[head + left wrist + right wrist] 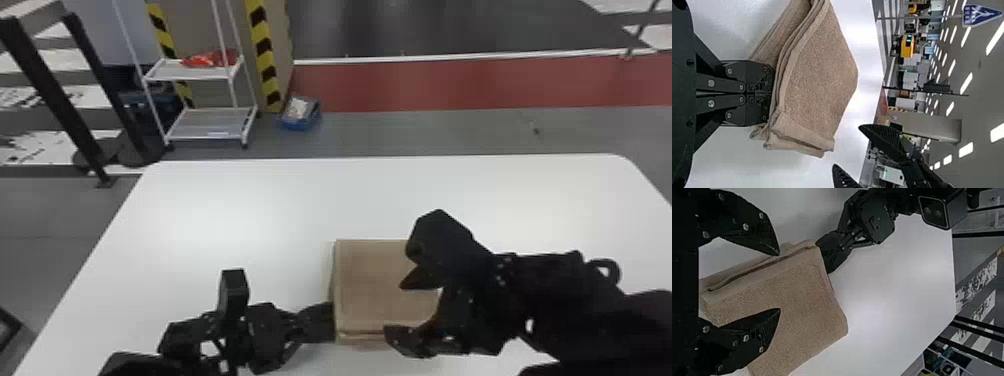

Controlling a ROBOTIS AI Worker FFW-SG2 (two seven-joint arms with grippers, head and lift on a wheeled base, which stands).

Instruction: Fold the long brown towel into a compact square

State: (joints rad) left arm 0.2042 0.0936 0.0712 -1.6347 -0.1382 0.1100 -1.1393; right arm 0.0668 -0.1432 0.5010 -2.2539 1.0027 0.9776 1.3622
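The brown towel (377, 285) lies folded in a thick, roughly square stack near the table's front. At its left edge is my left gripper (331, 322), closed on the layers. In the left wrist view the left gripper (770, 93) pinches the side of the towel (822, 74), whose layers fan slightly. Over the stack's right part stands my right gripper (395, 307), fingers spread. The right wrist view has the right gripper (779, 282) open above the towel (801, 301), with no cloth between its fingertips that I can make out.
The white table (250, 200) extends behind and to both sides of the towel. Beyond it on the floor stand a white shelf rack (200, 75), a blue bin (300, 112) and black posts (55, 95).
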